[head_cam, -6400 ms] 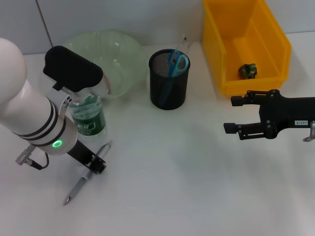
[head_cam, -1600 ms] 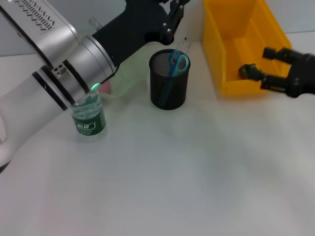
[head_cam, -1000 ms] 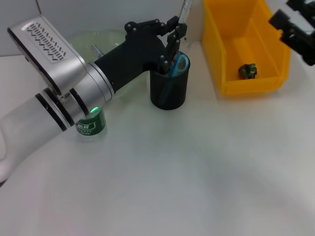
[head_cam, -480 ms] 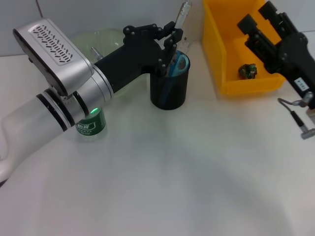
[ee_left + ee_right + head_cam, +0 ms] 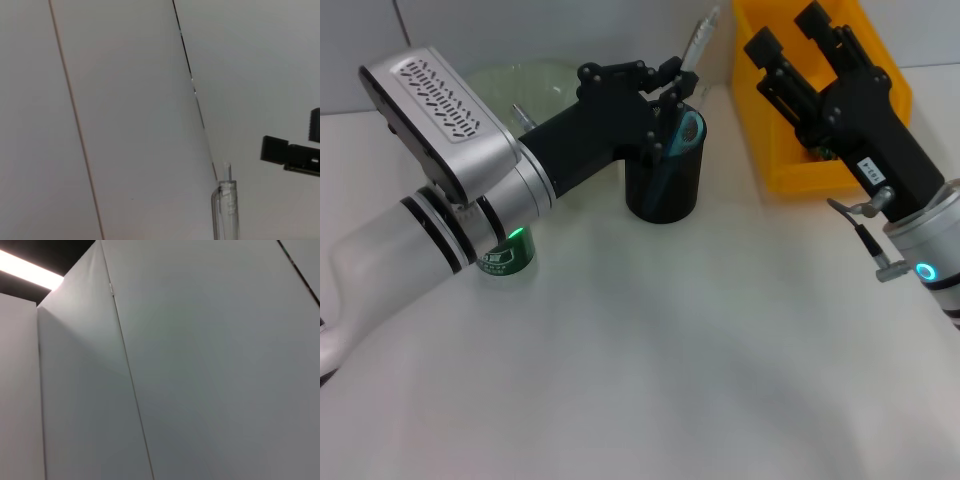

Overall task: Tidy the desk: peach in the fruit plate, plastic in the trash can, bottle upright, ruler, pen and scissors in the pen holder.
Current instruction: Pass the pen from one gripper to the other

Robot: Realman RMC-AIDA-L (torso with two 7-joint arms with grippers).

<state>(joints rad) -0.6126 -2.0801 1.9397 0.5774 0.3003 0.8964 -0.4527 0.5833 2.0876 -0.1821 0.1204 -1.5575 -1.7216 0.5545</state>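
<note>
Head view. The left hand (image 5: 665, 95) reaches over the black mesh pen holder (image 5: 663, 180), which stands on the white desk (image 5: 650, 370) near its far edge. Its fingers (image 5: 672, 75) are clenched on a clear pen (image 5: 698, 38), held tilted with its lower end at the holder's mouth and its upper end projecting above the hand. Blue-handled scissors (image 5: 686, 130) already stand in the pen holder; the ruler cannot be made out.

The bottle (image 5: 506, 255), with a green label, stands upright on the desk, largely hidden beneath the left arm. Behind that arm lies the pale green fruit plate (image 5: 515, 80); the peach is not discernible in it.

The right hand (image 5: 798, 45) hangs above the yellow trash can (image 5: 880, 90), fingers spread apart and grasping nothing. A small dark green piece of plastic (image 5: 823, 152) lies inside the trash can, partly covered by the right arm.

Left wrist view. The upper end of the pen (image 5: 226, 210) stands against a pale panelled wall (image 5: 125, 110), with a dark finger of the other arm at the picture's edge.

Right wrist view. Only the wall and a strip of ceiling with a bright lamp are shown.
</note>
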